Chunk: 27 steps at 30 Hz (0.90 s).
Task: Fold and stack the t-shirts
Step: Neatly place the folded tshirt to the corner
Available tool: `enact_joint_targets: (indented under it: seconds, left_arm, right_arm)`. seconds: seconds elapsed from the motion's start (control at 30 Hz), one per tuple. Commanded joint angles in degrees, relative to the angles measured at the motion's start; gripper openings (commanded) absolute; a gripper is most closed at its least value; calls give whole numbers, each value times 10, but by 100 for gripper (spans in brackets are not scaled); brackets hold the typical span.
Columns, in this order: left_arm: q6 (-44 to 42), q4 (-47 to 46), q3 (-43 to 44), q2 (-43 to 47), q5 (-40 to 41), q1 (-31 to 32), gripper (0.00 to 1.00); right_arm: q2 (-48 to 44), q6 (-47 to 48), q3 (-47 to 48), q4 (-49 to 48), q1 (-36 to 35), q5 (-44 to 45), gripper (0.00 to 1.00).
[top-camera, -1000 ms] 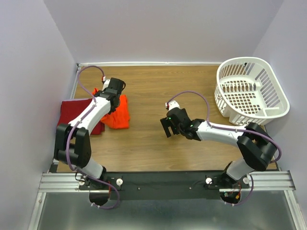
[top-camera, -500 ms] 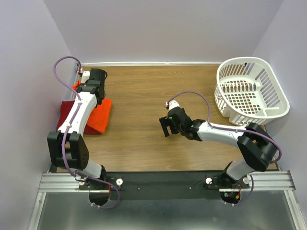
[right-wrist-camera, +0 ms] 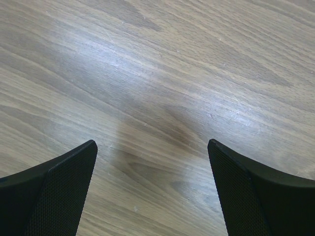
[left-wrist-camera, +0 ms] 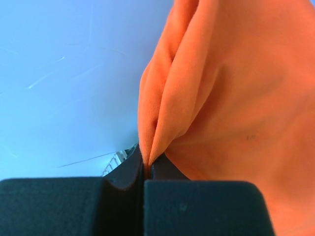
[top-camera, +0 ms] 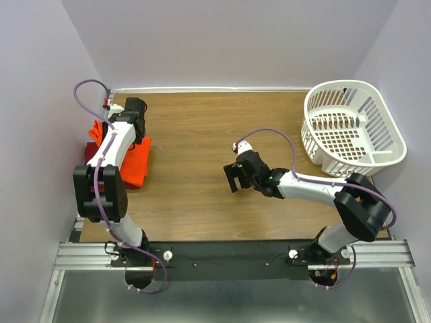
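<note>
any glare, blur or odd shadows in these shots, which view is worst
Top external: even soft light, sharp, just a faint shadow under the right gripper. Left wrist, the worst: the orange-red shirt is so close its folds go soft, and the left gripper pinching it is a dark featureless block. Right wrist: pale sheen across the table, a darker patch between the open fingers.

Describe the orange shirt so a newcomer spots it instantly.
At the far-left corner of the wooden table lies the bright orange-red shirt, a fold pinched in the shut left gripper. Its only neighbour, the dark crimson shirt peeking out at its left, is far duller.
</note>
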<state>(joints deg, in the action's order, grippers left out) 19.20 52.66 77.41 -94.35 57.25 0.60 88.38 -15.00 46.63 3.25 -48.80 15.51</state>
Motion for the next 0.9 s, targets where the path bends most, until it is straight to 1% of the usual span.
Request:
enact_joint_targets:
  seconds: [0.0, 0.07, 0.27, 0.53, 0.67, 0.7, 0.77, 0.8, 0.83, 0.87]
  left_arm:
    - [29, -9, 11, -26, 84, -18, 0]
    - [42, -7, 10, -42, 96, -24, 0]
    - [35, -37, 6, -53, 108, -46, 0]
    - [10, -115, -33, -73, 90, -58, 0]
    - [36, -111, -38, -87, 99, -62, 13]
    - [43, -102, -34, -89, 99, -67, 19]
    - [64, -93, -29, -90, 98, -74, 27]
    - [68, -87, -23, -88, 100, -80, 40]
    - [69, -86, -21, -88, 100, -82, 45]
    - [68, -88, -18, -84, 96, -83, 45]
  right_arm:
    - [-17, -6, -8, -13, -3, -9, 99]
    - [-18, -5, -8, -14, -2, -9, 99]
    - [-16, -6, -10, -14, -3, -9, 99]
    - [-14, -4, -11, -14, -3, -3, 99]
    - [-7, -4, -9, -13, -2, -4, 99]
    - [-4, -3, -9, -13, -3, -5, 99]
    - [-3, -2, -9, -13, -2, -4, 99]
    - [-2, -3, -9, -13, -2, -5, 99]
    - [-3, -3, -10, -13, -2, -5, 99]
    - [-4, -3, -11, -13, -2, -6, 98]
